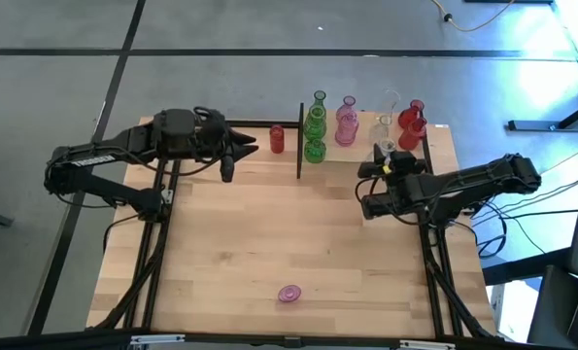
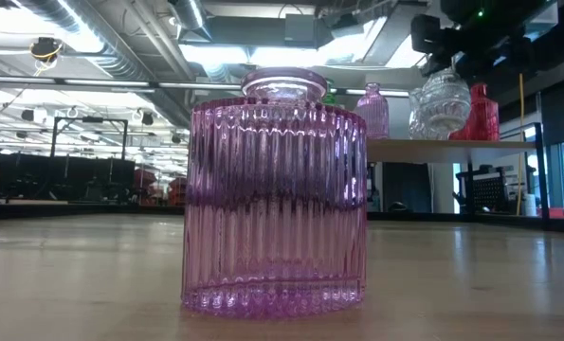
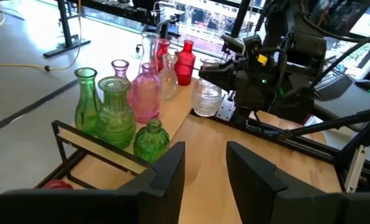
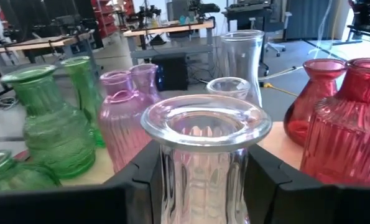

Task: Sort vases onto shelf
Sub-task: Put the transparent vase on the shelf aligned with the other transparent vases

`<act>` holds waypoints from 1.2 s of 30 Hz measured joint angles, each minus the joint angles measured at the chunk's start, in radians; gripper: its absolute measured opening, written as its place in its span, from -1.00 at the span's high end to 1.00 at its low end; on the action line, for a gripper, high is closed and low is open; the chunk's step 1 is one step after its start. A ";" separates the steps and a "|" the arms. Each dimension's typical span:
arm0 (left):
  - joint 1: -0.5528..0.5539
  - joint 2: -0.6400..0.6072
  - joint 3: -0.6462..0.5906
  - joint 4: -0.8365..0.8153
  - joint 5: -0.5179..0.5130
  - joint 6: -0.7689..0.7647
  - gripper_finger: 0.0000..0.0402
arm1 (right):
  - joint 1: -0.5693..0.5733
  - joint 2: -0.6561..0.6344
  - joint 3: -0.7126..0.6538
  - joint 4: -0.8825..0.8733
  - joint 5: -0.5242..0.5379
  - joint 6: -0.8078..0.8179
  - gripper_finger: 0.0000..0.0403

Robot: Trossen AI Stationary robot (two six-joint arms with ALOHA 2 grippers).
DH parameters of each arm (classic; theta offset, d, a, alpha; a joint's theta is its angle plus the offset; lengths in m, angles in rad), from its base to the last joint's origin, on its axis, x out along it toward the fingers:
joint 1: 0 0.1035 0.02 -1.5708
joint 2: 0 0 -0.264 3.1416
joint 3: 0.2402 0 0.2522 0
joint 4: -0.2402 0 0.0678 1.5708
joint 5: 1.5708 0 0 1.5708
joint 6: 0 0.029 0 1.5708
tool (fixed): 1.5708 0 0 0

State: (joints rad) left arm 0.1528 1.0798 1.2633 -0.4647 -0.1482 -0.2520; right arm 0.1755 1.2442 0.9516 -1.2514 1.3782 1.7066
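Closest to the low camera, one ribbed pink vase (image 2: 274, 194) stands upright on the tabletop (image 1: 269, 243) near its front edge, alone and well apart from everything else. On the shelf (image 3: 94, 149) at the back are three green vases (image 3: 115, 112), two pink ones (image 3: 146, 92), two red ones (image 4: 349, 127) and two clear ones (image 4: 240, 59), while one more red vase (image 1: 277, 139) stands beyond the shelf's black end post. Right gripper (image 4: 203, 165) is clamped on a further clear vase (image 4: 204, 155) by the shelf's clear and red vases, and the left gripper (image 3: 204, 177) hovers near the green end, fingers apart and holding nothing.
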 joint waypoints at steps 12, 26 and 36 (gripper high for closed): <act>0.016 0.000 0.000 0.001 -0.008 0.024 0.44 | -0.048 0.000 -0.041 0.021 0.037 -0.064 0.35; 0.015 0.001 0.000 0.001 -0.008 0.024 0.44 | -0.100 0.001 -0.043 0.035 0.072 -0.077 0.35; 0.015 0.001 -0.001 0.001 -0.008 0.021 0.44 | -0.131 0.004 -0.113 0.158 0.079 -0.085 0.35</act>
State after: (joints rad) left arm 0.1680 1.0809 1.2625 -0.4633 -0.1558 -0.2307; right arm 0.0444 1.2478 0.8381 -1.0931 1.4573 1.6217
